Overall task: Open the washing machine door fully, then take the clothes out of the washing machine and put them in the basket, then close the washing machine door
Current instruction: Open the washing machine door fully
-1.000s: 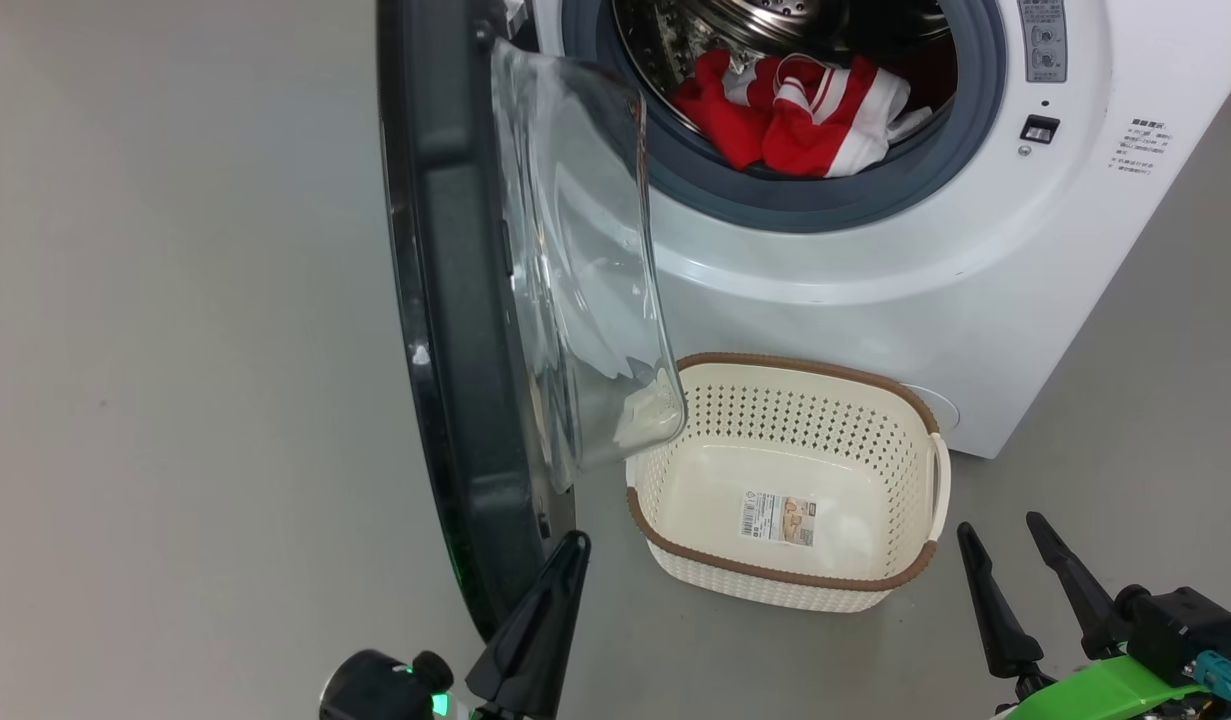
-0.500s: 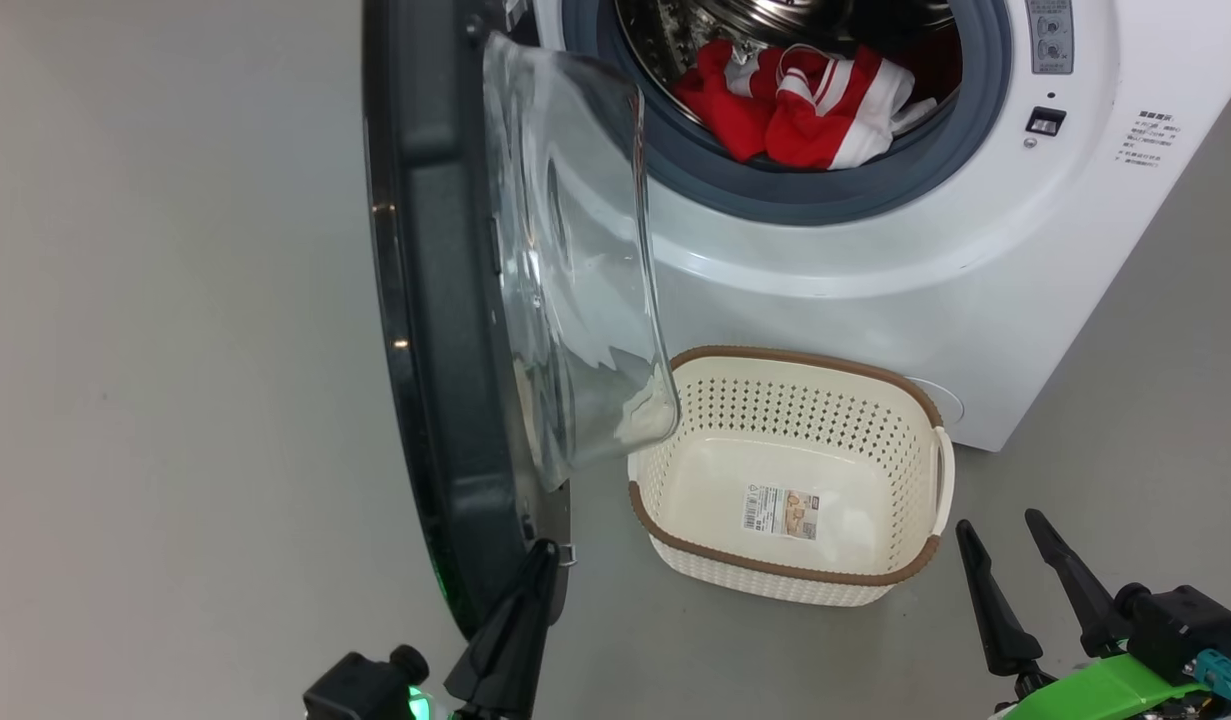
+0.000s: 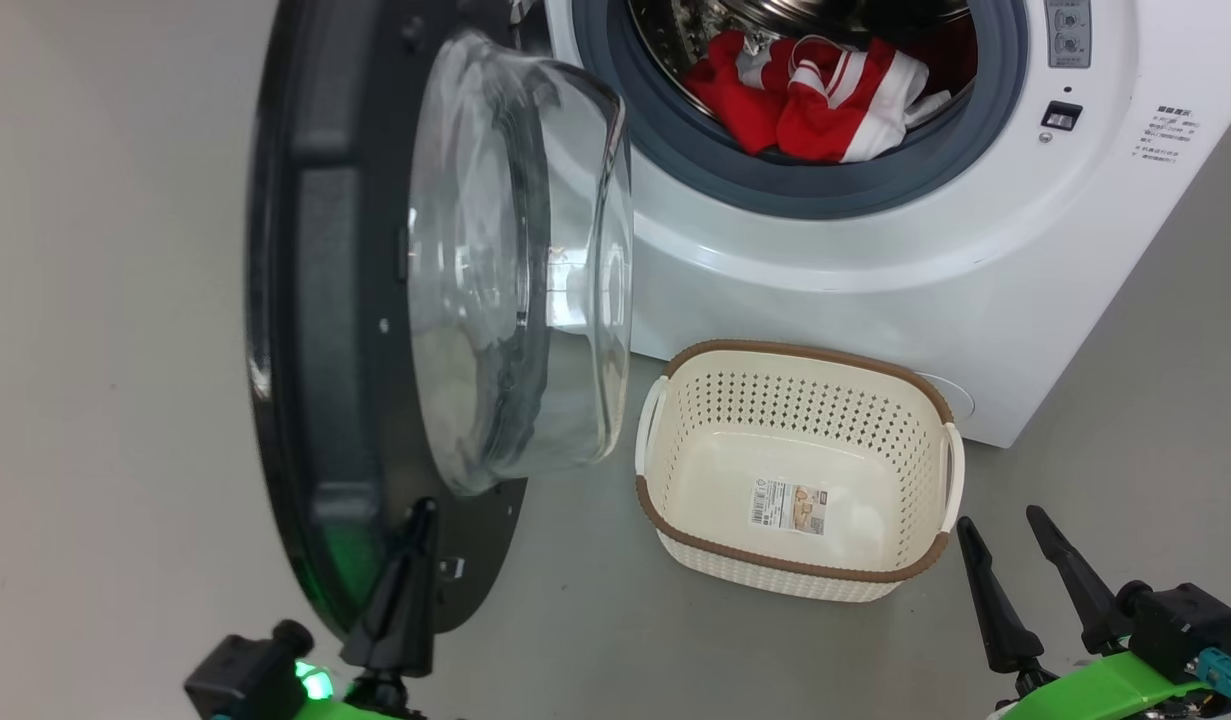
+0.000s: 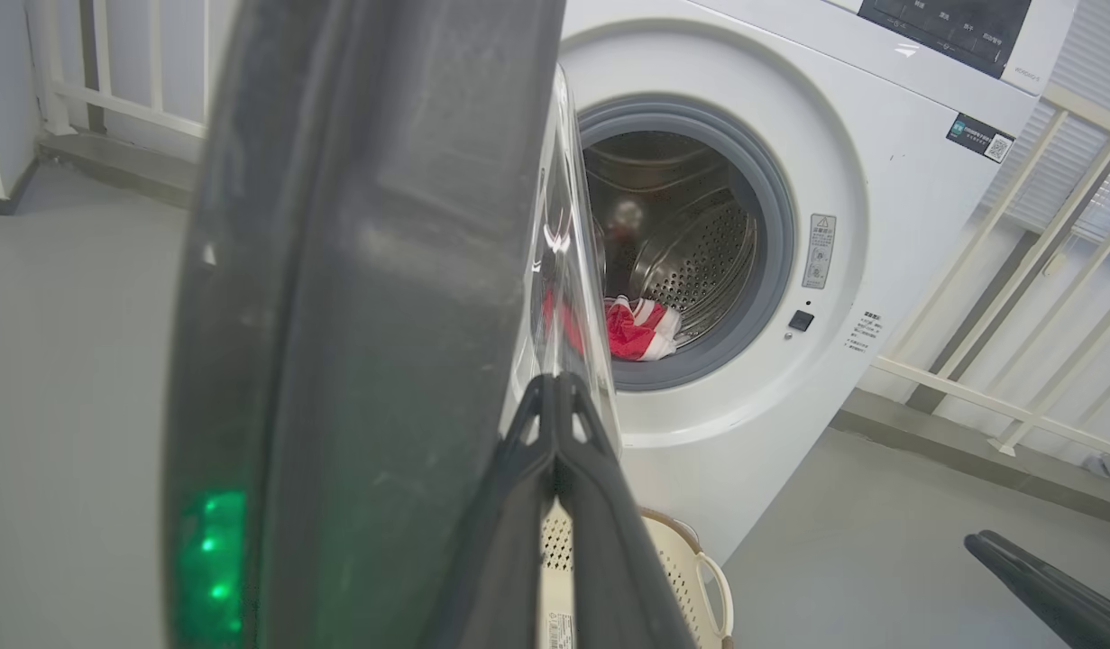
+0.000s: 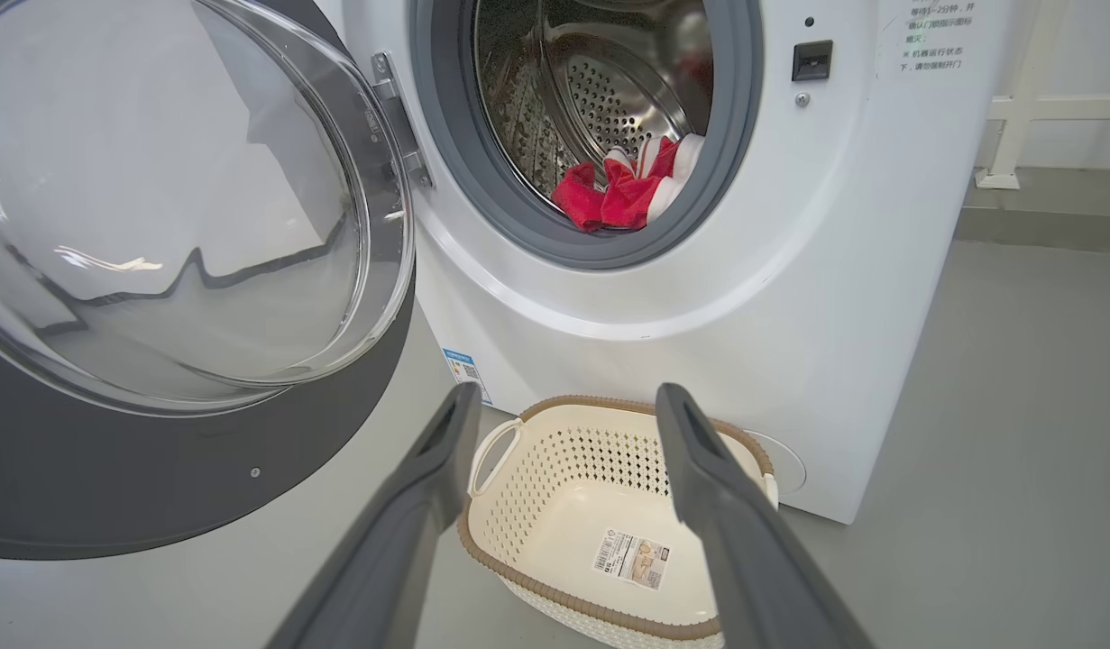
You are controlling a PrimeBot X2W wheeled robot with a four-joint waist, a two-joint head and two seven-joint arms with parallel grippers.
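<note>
Washing machine door (image 3: 315, 300) stood wide open, clothes (image 3: 815, 110) in the drum (image 3: 675, 40).
Left tool (image 3: 422, 510) had its fingers pressed together, empty, tip at the door's lower inner rim; contact unclear. Right tool (image 3: 1000, 522) hung with fingers apart, holding nothing, near the basket (image 3: 795, 352). The basket sat on the floor (image 3: 125, 400) just in front of the washing machine (image 3: 875, 270), beside the door's glass bowl (image 3: 515, 280). The red-and-white clothes lay at the drum's front, behind the grey gasket (image 3: 695, 150).

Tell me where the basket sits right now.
In the head view the basket stands empty on the floor at lower centre, in front of the washing machine and right of its open door.
</note>
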